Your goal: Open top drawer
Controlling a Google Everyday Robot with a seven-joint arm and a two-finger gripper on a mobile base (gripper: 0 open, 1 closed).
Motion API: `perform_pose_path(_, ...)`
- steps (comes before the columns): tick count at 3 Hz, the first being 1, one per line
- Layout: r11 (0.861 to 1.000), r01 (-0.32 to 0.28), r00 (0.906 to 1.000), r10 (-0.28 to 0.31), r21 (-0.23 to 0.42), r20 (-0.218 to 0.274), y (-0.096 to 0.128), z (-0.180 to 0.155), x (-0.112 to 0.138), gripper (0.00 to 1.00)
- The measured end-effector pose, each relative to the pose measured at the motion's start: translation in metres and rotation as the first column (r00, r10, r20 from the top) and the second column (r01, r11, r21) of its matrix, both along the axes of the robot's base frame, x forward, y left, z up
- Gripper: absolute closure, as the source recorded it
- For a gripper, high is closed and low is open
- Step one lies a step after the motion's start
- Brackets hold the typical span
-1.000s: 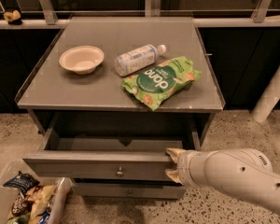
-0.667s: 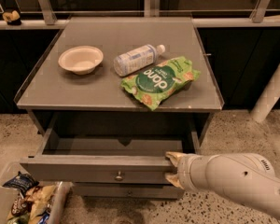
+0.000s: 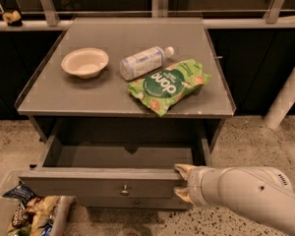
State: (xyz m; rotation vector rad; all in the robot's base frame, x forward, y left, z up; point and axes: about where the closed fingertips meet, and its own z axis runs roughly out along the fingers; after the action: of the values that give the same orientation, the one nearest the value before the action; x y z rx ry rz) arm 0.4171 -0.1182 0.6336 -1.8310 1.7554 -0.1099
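The top drawer (image 3: 88,183) is a wide grey drawer with a small round metal knob (image 3: 124,190) at the centre of its front. It stands pulled well out of the grey cabinet (image 3: 49,100), and its inside is bare. My gripper (image 3: 183,183) is at the right end of the drawer front, on the end of a white arm (image 3: 246,195) that comes in from the lower right. One yellowish finger lies over the front panel's top edge and the other sits lower on the front.
On the cabinet top stand a beige bowl (image 3: 85,62), a lying plastic bottle (image 3: 142,62) and a green snack bag (image 3: 168,84). A bin with snack packets (image 3: 32,215) sits at the lower left on the speckled floor. A white post (image 3: 287,95) leans at right.
The drawer has come further out toward the camera, and my gripper has moved with its right end.
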Motion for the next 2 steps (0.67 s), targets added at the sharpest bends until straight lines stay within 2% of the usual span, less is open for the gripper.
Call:
perform_pose_path(1,1.000,0.000,1.0000,0.000,0.000,0.000,0.000,0.001,-0.001,1.00)
perform_pose_path(2,1.000,0.006,0.9999,-0.006,0.008,-0.010,0.001,0.000,-0.013,1.00)
